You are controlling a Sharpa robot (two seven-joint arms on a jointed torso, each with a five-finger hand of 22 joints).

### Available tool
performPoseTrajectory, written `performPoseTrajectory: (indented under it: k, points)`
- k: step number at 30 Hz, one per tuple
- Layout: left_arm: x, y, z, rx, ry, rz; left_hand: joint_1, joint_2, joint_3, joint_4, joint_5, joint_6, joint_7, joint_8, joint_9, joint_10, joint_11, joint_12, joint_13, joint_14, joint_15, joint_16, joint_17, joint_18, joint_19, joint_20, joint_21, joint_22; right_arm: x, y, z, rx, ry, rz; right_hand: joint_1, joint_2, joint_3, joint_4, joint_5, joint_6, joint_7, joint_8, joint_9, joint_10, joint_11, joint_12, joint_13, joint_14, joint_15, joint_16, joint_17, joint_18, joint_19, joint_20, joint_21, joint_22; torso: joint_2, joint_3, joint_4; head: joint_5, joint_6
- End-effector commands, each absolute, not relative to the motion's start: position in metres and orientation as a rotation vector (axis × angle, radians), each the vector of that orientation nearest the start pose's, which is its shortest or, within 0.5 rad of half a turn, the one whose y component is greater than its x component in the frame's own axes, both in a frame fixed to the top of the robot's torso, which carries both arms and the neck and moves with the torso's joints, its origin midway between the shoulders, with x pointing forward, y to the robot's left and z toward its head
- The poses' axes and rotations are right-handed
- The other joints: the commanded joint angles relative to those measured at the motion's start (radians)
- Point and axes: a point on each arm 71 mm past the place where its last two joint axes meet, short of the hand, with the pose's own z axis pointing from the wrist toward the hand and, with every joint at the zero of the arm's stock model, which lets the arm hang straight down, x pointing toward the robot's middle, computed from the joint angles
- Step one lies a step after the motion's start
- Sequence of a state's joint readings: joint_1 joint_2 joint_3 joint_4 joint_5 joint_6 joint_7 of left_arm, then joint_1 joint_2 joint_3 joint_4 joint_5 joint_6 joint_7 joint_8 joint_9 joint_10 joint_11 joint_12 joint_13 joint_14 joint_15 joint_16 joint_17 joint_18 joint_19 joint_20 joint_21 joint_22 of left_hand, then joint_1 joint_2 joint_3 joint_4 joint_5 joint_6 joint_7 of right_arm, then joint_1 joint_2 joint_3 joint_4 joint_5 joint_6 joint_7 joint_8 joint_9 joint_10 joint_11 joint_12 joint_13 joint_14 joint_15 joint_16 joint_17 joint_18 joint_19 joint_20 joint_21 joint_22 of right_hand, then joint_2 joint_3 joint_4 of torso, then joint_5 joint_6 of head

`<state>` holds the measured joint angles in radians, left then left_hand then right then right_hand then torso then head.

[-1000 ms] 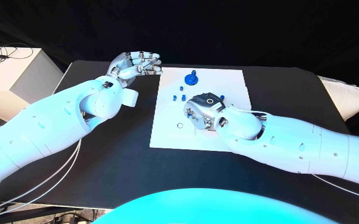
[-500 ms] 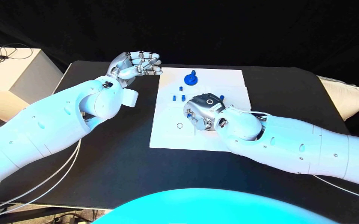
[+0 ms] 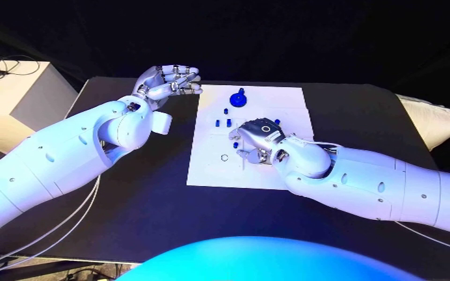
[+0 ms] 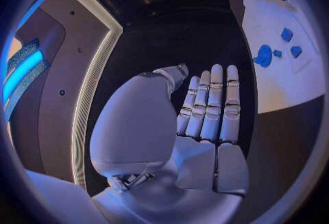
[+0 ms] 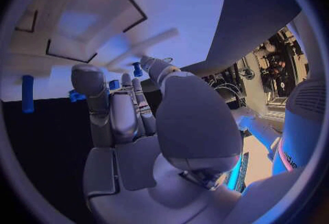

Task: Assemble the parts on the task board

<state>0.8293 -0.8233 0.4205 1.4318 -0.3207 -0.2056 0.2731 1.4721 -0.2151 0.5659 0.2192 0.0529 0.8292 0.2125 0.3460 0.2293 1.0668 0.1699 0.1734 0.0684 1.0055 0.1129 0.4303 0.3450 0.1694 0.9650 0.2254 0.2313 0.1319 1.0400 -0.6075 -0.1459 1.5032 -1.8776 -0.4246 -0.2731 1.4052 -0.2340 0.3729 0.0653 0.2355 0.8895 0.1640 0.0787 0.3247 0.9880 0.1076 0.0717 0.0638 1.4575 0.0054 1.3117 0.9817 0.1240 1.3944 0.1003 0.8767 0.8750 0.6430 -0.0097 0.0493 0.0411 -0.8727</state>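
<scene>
Right hand (image 3: 258,139) low over the middle of the task board (image 3: 281,102), palm down, back of the hand to the head camera. Right wrist view: fingers (image 5: 113,108) are bent, curled toward the thumb, reaching toward the white surface. A small blue peg (image 5: 137,68) shows just past the fingertips, but whether it is pinched or merely stands beyond them cannot be told. Judgement: the hand is lowered this way to work a small part, either seating it or picking it up.

Outward from that hand, places taken from the board. A few small blue parts (image 3: 223,123) lie just on the far side of the hand, toward the board's left edge. A larger round blue part (image 3: 238,99) with a stub on top stands near the board's far edge. A small dark ring (image 3: 225,158) marks the board near its left edge, on the near side of the hand; probably an empty socket.

Left hand (image 3: 169,82) raised off the table beside the board's far left corner, well apart from every part. It holds nothing; left wrist view shows fingers (image 4: 213,106) extended together, thumb apart. Likely parked there to keep out of the working hand's way.
</scene>
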Motion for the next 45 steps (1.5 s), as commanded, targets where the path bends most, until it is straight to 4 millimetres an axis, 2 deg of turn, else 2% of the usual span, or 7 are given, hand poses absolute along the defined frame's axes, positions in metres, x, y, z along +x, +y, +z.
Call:
performPoseTrajectory:
  k: [1, 17, 22, 28, 32, 38, 45]
  points:
    - [0.493, 0.244, -0.206, -1.084, 1.387, -1.541, -0.001, -0.008, 0.002, 0.003, 0.001, -0.005, 0.024, 0.004, -0.002, -0.007, -0.002, 0.003, -0.001, -0.007, 0.0, 0.005, 0.002, 0.012, 0.004, 0.002, -0.005, -0.002, 0.421, -0.09, -0.275, -0.469, 1.583, 0.622, 0.023, 0.008, -0.037, 0.014, -0.001, -0.007, 0.002, -0.005, -0.009, -0.009, 0.001, 0.006, 0.001, 0.0, 0.007, -0.005, -0.004, 0.019, 0.0, 0.003, -0.009, -0.007, 0.0, 0.0003, 0.0002, -0.002, 0.0]
    - [0.493, 0.244, -0.206, -1.085, 1.387, -1.54, -0.001, -0.008, 0.002, 0.003, 0.001, -0.005, 0.024, 0.004, -0.002, -0.007, -0.002, 0.003, -0.001, -0.007, 0.0, 0.005, 0.002, 0.012, 0.004, 0.002, -0.005, -0.002, 0.424, -0.11, -0.261, -0.389, 1.576, 0.62, 0.05, 0.013, -0.041, 0.054, 0.015, 0.026, 0.005, 0.004, -0.022, 0.03, -0.004, 0.037, 0.004, 0.003, 0.003, -0.004, -0.001, 0.019, 0.01, 0.0, -0.016, -0.011, -0.001, -0.0007, 0.0003, -0.014, 0.0]
    - [0.493, 0.245, -0.206, -1.084, 1.387, -1.537, -0.001, -0.008, 0.002, 0.003, 0.001, -0.005, 0.024, 0.004, -0.002, -0.007, -0.002, 0.003, -0.001, -0.007, 0.0, 0.005, 0.002, 0.012, 0.004, 0.002, -0.005, -0.002, 0.442, -0.138, -0.239, -0.301, 1.653, 0.599, 0.046, -0.007, -0.054, 0.065, 0.01, 0.024, 0.003, 0.0, -0.029, 0.03, -0.006, 0.039, 0.002, 0.006, 0.002, 0.001, 0.006, 0.024, 0.001, -0.001, -0.047, -0.038, 0.0, 0.0004, -0.0031, -0.02, 0.0]
    - [0.493, 0.246, -0.206, -1.084, 1.386, -1.535, -0.001, -0.008, 0.002, 0.003, 0.001, -0.005, 0.024, 0.004, -0.002, -0.007, -0.002, 0.003, -0.001, -0.007, 0.0, 0.005, 0.002, 0.012, 0.004, 0.002, -0.005, -0.002, 0.465, -0.169, -0.215, -0.244, 1.701, 0.569, 0.054, -0.011, -0.06, 0.074, 0.022, 0.034, 0.0, 0.006, -0.032, 0.052, -0.011, 0.056, 0.004, 0.015, -0.002, 0.021, 0.043, 0.017, 0.016, -0.004, -0.013, -0.003, -0.001, 0.0001, -0.0042, -0.03, 0.0]
    - [0.493, 0.246, -0.206, -1.085, 1.386, -1.535, -0.001, -0.008, 0.002, 0.003, 0.001, -0.006, 0.024, 0.006, -0.002, -0.008, -0.002, 0.004, -0.001, -0.008, 0.0, 0.005, 0.002, 0.012, 0.004, 0.002, -0.006, -0.002, 0.48, -0.188, -0.207, -0.218, 1.74, 0.548, 0.052, -0.019, -0.065, 0.084, 0.032, 0.038, -0.017, 0.01, -0.036, 0.076, -0.021, 0.075, 0.008, 0.02, -0.009, 0.034, 0.067, 0.012, 0.029, -0.01, 0.016, 0.025, -0.002, 0.0009, -0.0036, -0.037, 0.005]
    - [0.493, 0.246, -0.206, -1.085, 1.385, -1.535, -0.001, -0.009, 0.002, 0.003, 0.001, -0.007, 0.024, 0.007, -0.002, -0.008, -0.002, 0.004, -0.001, -0.008, 0.0, 0.006, 0.003, 0.012, 0.004, 0.002, -0.006, -0.002, 0.492, -0.201, -0.206, -0.249, 1.77, 0.498, 0.053, -0.029, -0.081, 0.092, 0.059, 0.039, -0.019, 0.012, -0.04, 0.058, -0.02, 0.072, 0.004, 0.02, -0.009, 0.037, 0.07, 0.012, 0.03, -0.013, 0.01, 0.021, 0.0, 0.0003, -0.0019, -0.041, 0.011]
    - [0.493, 0.246, -0.206, -1.085, 1.385, -1.536, -0.001, -0.009, 0.002, 0.003, 0.001, -0.007, 0.024, 0.007, -0.002, -0.008, -0.002, 0.004, -0.001, -0.008, 0.0, 0.006, 0.003, 0.012, 0.004, 0.002, -0.006, -0.002, 0.498, -0.202, -0.209, -0.311, 1.782, 0.441, 0.064, -0.023, -0.116, 0.1, 0.06, 0.039, -0.025, 0.014, -0.043, 0.034, -0.016, 0.067, 0.002, 0.019, -0.006, 0.039, 0.072, 0.012, 0.03, -0.011, 0.005, 0.019, 0.001, 0.0, -0.0017, -0.045, 0.013]
